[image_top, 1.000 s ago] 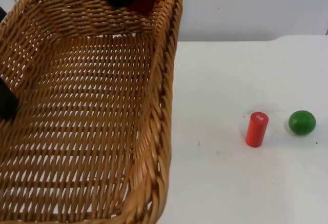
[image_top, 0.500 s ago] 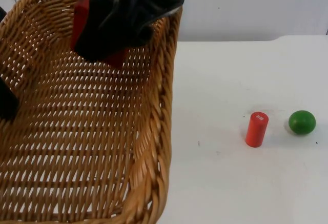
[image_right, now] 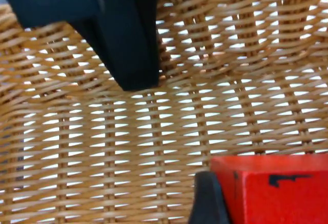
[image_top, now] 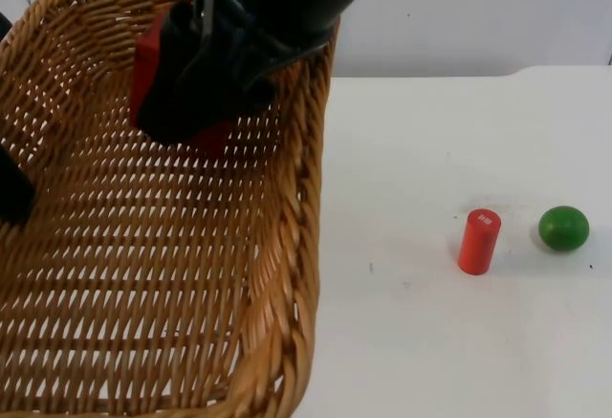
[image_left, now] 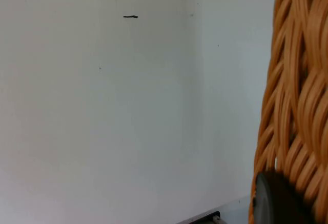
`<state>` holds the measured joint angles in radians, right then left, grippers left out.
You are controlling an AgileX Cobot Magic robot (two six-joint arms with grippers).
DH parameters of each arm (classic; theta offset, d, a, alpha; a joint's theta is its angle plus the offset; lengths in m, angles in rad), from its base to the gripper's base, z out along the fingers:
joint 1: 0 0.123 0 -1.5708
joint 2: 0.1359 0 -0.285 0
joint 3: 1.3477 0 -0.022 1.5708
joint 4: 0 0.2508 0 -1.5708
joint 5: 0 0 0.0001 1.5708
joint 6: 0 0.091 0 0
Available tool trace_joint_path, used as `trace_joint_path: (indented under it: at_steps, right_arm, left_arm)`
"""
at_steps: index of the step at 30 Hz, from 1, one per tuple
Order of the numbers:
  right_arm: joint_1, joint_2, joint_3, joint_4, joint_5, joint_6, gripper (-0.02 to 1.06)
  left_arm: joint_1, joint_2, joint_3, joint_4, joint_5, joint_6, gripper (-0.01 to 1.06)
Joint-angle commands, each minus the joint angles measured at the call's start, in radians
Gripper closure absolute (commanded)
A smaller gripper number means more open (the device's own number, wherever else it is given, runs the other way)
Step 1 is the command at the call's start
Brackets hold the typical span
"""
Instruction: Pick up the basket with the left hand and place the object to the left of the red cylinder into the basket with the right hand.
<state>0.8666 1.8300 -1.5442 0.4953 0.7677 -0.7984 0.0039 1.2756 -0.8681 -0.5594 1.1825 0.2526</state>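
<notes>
The wicker basket is lifted close under the top camera, with my left gripper shut on its left rim. In the left wrist view a black fingertip presses on the woven rim. My right gripper hangs over the basket's far half, shut on a red block. The right wrist view has the red block beside a black finger, just above the basket's weave. The red cylinder stands upright on the table at the right.
A green ball lies on the white table just right of the red cylinder. The grey wall closes the table at the back. In the left wrist view the bare table lies below the basket.
My right arm has come down from the basket's far rim into the space over its inside, carrying the red block. Basket, cylinder and ball have stayed put.
</notes>
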Motion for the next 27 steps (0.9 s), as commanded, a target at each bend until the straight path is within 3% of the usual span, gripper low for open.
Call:
trace_joint_path:
  at_steps: [1, 7, 17, 27]
  right_arm:
    - [0.007, -0.004, -0.008, 0.006, 0.004, 0.008, 0.50]
    - [0.007, -0.004, -0.008, 0.005, -0.008, 0.032, 0.36]
    - [0.007, -0.035, -0.008, 0.001, -0.009, 0.032, 0.36]
    - [0.001, -0.193, -0.008, -0.027, 0.010, 0.050, 0.36]
  left_arm:
    - [-0.004, -0.009, -0.001, -0.032, -0.001, 0.003, 1.05]
    - [-0.004, -0.009, -0.001, -0.032, 0.001, 0.003, 1.05]
    - [-0.004, -0.009, -0.001, -0.032, 0.010, 0.003, 1.05]
    - [-0.004, -0.009, -0.001, -0.032, 0.012, 0.003, 1.05]
